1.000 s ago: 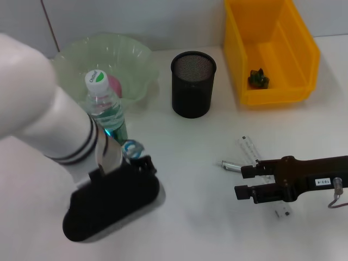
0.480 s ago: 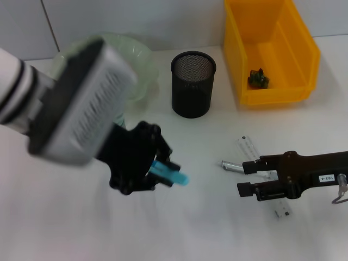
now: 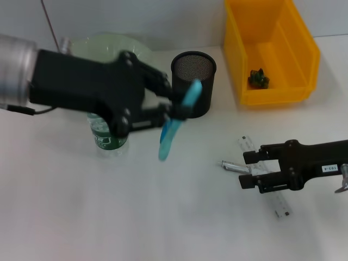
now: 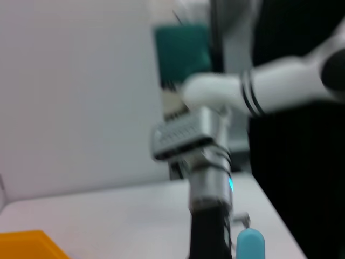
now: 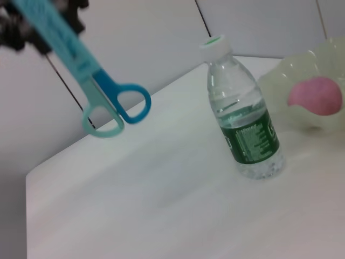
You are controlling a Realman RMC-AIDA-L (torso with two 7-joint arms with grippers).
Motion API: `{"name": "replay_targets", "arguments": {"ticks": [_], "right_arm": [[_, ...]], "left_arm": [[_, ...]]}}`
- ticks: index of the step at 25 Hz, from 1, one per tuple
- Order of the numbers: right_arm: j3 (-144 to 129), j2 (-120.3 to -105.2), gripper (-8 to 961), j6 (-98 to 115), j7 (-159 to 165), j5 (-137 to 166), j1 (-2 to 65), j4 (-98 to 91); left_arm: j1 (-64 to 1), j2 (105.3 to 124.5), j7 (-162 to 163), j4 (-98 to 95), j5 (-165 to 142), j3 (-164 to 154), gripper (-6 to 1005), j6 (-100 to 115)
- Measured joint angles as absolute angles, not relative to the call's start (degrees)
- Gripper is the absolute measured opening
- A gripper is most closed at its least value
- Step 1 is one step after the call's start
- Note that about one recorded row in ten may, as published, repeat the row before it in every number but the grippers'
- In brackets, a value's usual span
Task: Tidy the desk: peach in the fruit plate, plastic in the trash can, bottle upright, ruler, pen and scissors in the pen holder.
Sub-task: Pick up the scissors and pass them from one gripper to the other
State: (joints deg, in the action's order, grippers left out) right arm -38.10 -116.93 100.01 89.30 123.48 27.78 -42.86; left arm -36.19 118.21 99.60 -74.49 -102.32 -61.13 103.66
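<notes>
- The black mesh pen holder [image 3: 193,84] stands upright mid-desk, and nothing can be made out inside it.
- The pale green fruit plate [image 5: 310,89] already holds the pink peach [image 5: 315,95].
- The yellow trash can [image 3: 269,51] has a dark green crumpled piece [image 3: 258,79] in it.
- The bottle [image 5: 241,110] stands upright just beside the fruit plate, white cap on; its green label is too small to read.
- The left gripper [image 3: 173,109] is up in the air beside the pen holder, jaws clamped on the blue scissors [image 3: 175,120], which hang tilted.
- The right gripper [image 3: 250,169] sits low over the ruler [image 3: 265,175] and pen [image 3: 231,165] on the white desk [image 3: 174,217], jaws parted and holding nothing.
- A plain pale wall stands behind.
</notes>
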Motion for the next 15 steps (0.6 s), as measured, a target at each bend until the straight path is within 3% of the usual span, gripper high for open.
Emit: {"name": "replay_targets", "arguments": {"ticks": [15], "right_arm": [[-36.37, -116.44, 637, 107.85, 84.6, 117.03, 27.41, -46.11]], "left_arm": [[-34.78, 118.33, 128.61, -67.21, -97.64, -50.45, 228, 102.05]]}}
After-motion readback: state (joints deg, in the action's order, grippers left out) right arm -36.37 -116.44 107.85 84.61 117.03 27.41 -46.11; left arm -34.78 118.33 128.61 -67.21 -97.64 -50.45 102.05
